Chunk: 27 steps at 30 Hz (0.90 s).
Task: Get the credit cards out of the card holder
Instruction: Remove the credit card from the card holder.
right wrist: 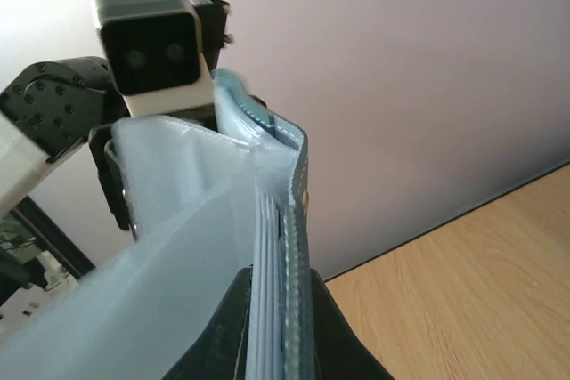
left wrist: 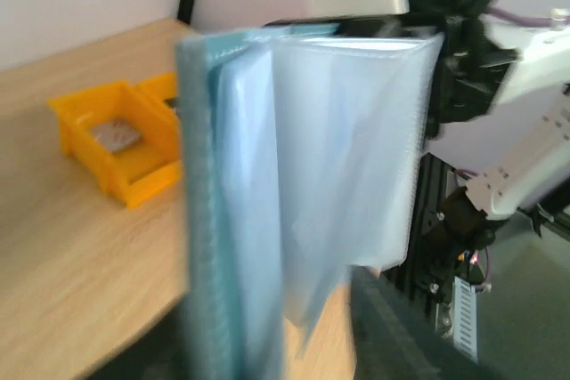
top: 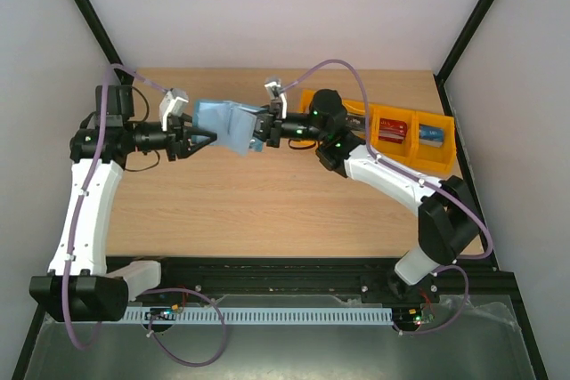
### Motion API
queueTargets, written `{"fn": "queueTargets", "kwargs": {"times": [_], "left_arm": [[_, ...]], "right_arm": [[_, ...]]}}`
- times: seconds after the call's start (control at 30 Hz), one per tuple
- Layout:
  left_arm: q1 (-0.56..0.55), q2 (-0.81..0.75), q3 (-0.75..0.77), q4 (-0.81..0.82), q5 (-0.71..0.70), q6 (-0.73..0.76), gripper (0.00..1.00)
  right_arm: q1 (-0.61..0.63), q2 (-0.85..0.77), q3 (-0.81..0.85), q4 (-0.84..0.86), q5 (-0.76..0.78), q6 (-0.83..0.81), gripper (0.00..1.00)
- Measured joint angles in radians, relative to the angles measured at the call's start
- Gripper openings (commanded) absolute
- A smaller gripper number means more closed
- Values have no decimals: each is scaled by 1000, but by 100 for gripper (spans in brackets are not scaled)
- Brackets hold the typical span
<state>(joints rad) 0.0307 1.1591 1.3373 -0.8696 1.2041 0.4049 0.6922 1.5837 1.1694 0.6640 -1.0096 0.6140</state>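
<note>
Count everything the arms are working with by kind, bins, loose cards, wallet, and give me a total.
Orange bins: 4
Cards lying in the bins: 4 (one red, one blue, one black, one grey)
Card holder: 1, gripped in the right claw
Total: 9

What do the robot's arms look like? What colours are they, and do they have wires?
The left arm and the right arm both have smooth white shells with chunky black joints. A thin purple cable loops along each arm. Small green lights glow near the right wrist. The left gripper and the right gripper have black fingers, and each has a white boxy camera above it.
</note>
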Motion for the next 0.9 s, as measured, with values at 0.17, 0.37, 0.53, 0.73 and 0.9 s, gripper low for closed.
{"fn": "queueTargets", "kwargs": {"times": [0.17, 0.37, 0.53, 0.73, 0.9], "left_arm": [[-31, 5, -60, 72, -122, -66, 99], [-84, 11, -68, 139, -294, -108, 99], [-95, 13, -84, 191, -402, -145, 82], [-96, 16, -97, 206, -429, -163, 32], [-88, 16, -101, 203, -359, -163, 2]], "right_arm": [[84, 1, 117, -270, 182, -154, 2], [184, 22, 253, -497, 463, -264, 2], [206, 46, 282, -586, 594, -298, 2], [203, 57, 282, -630, 579, -335, 2], [189, 56, 282, -632, 539, -342, 2]]}}
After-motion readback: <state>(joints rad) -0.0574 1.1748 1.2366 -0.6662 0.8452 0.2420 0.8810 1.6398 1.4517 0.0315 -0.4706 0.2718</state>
